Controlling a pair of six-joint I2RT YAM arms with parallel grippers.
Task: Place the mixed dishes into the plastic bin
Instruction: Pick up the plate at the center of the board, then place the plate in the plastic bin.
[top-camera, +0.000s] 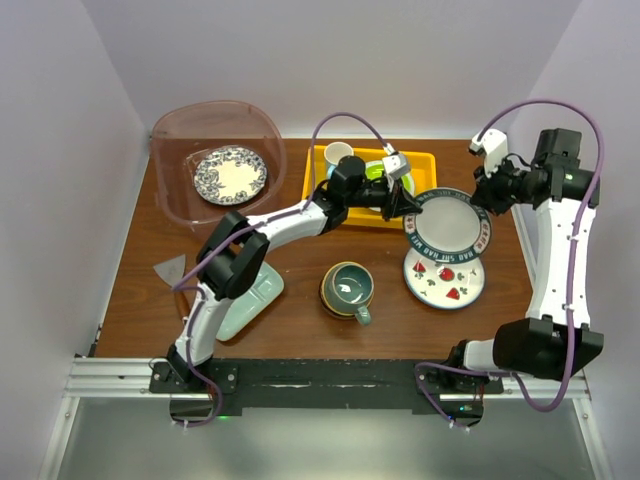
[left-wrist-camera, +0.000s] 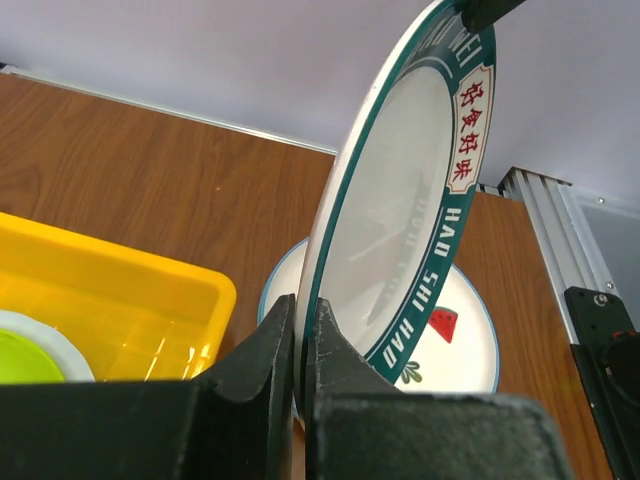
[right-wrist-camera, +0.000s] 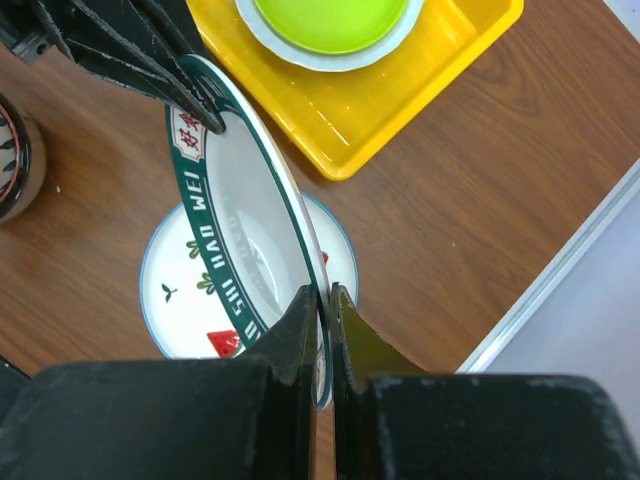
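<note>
A white plate with a dark green lettered rim hangs tilted above the table, held from both sides. My left gripper is shut on its left rim, and my right gripper is shut on its right rim. The same green-rimmed plate stands on edge in both wrist views. Under it lies a white plate with red watermelon marks. A teal mug in a striped bowl sits mid-table. The plastic bin at the back left holds a blue floral plate.
A yellow tray behind the held plate carries a lime-green plate and a small white cup. A pale green tray lies under the left arm. A grey wedge-shaped thing rests at the left edge.
</note>
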